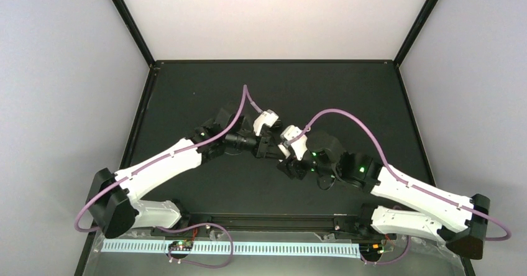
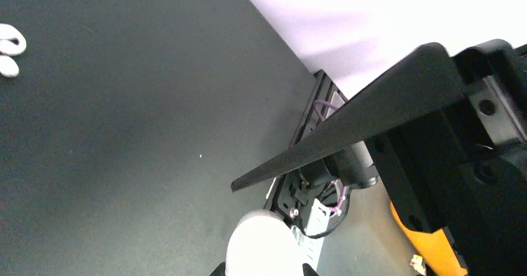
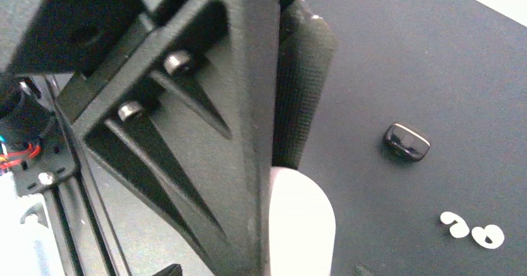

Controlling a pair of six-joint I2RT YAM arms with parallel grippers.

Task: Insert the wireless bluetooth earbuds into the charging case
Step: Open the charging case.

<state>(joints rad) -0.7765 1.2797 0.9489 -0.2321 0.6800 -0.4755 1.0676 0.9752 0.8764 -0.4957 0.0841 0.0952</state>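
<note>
**Steady the case first, then go for the buds**

Nearest the bases, the two arms bend inward and meet over the middle of the worktop [image 1: 348,102]. The left end effector [image 1: 272,148] and right end effector [image 1: 291,166] are almost touching. Each wrist view shows only one finger, so I cannot tell whether either is apart or together.

A rounded white case [image 3: 301,226] sits against the right finger's ribbed pad [image 3: 301,89], and it also shows at the bottom of the left wrist view. It is probably being handled between the two arms, though whether it is actually clamped cannot be made out.

Farther out, in the right wrist view, a small glossy black piece [image 3: 407,142] lies on its own; it could be a case or a bud. Past it, the two white buds [image 3: 488,235] lie side by side on the bare surface, well apart from the case. Neither bud is in the case yet.

To do this step well:
- One arm should hold the case level and firm.
- The other arm needs a free path out to the buds.
- They are tiny, so pinch each one low and squarely.
</note>
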